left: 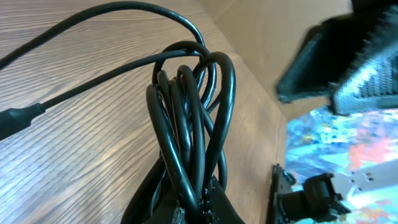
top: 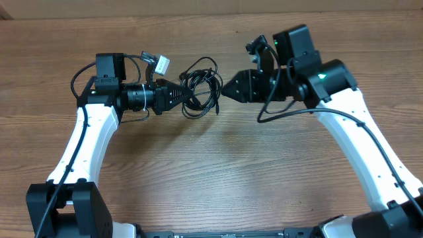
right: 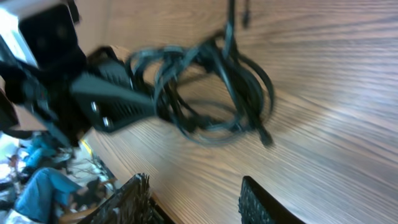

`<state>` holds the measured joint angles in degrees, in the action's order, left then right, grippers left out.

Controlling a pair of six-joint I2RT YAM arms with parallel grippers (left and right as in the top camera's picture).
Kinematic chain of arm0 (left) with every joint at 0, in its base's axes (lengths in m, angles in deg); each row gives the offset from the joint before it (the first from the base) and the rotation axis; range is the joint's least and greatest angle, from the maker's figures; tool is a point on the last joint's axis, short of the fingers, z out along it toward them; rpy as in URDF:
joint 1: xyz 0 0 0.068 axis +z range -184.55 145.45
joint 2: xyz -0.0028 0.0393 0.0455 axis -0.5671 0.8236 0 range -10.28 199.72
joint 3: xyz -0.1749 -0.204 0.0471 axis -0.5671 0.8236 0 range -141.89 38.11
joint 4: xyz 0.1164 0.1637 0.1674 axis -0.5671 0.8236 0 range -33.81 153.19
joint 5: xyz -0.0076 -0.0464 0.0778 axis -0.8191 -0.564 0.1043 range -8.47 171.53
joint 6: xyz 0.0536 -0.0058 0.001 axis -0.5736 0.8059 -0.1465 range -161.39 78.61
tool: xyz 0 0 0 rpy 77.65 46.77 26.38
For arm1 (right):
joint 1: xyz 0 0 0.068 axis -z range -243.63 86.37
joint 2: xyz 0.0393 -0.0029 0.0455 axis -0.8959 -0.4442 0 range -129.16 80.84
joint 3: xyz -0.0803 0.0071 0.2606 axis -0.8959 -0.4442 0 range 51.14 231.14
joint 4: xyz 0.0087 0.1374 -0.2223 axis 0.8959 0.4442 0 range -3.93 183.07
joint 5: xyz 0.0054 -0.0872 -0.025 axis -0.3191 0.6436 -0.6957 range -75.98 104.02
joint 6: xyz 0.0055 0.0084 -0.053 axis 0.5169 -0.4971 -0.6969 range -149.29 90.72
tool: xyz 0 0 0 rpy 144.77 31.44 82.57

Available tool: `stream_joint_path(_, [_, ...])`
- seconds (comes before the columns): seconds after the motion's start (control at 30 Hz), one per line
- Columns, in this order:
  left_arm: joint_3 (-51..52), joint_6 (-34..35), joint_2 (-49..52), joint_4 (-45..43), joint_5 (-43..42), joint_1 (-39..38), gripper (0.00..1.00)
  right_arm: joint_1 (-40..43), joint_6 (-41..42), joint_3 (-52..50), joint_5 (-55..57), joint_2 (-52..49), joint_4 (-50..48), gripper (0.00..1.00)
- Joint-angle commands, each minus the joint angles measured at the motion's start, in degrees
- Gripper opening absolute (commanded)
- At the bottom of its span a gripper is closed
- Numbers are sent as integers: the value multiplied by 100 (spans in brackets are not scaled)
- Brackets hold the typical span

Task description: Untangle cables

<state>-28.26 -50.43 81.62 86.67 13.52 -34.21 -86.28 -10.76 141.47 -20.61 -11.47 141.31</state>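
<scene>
Held up in the air over the far middle of the counter (top: 218, 172), the black cable bundle (top: 202, 87) is a tight knot of overlapping loops, with one wider loop standing out toward the back. The left gripper (top: 188, 97) has it: in the left wrist view several strands run together down between that gripper's fingers (left: 211, 208), which are pinched on them where the loops gather. A single strand with a thicker moulded sleeve (left: 22, 118) runs off across the wood to the side.

By my reading, the untangling has hardly begun. The loops cross over and through each other, no length lies straight, and only one short loose end (right: 266, 140) pokes out of the coil on the side nearest the right arm. What is done is the anchoring grip. What is left is finding a strand to draw free and pulling the loops apart.

The right gripper (top: 223, 89) points at the bundle from the opposite side, just beside it. Its fingers (right: 134, 196) are partly open with only bare wood between them, holding nothing.

A small white connector (top: 160, 64) hangs by the left arm's wrist, and each arm carries its own black wiring, which loops low near the right wrist and could be confused with the bundle. Nothing else lies between the two grippers.
</scene>
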Motion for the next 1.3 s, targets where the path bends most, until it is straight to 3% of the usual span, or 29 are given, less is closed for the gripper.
stream_joint_path(0.0, [-85, -170, -125, 17, -472, -50, 4, -168, 570, 0, -326, -151, -387, 46])
stream_joint_path(0.3, [-85, -173, -125, 39, -1137, -118, 4, -345, 964, 0, -210, -291, -822, 48])
stream_joint_path(0.6, [-85, -413, -125, 39, -1690, -428, 4, -343, 1904, 0, -184, -767, -1482, 48])
stream_joint_path(0.67, [-85, -503, -125, 39, -1768, -490, 4, -343, 1902, 0, -57, -876, -1565, 41])
stream_joint_path(0.77, [-85, -614, -125, 39, -1858, -487, 4, -339, 1899, 0, -37, -953, -1572, 6])
stream_joint_path(0.87, [-85, -793, -125, 37, -1912, -485, 4, -326, 1860, 0, -17, -949, -1556, 4])
stream_joint_path(0.93, [-85, -866, -125, 57, -1585, -485, 4, -262, 1692, 4, -52, -927, -1508, 4])
stream_joint_path(1.13, [-85, -846, -125, 481, 664, -485, 4, 101, 739, 7, -619, -557, -922, 4])
stream_joint_path(1.27, [-85, -337, -125, 509, 1746, -485, 4, 396, 81, 7, -680, -138, -201, 4])
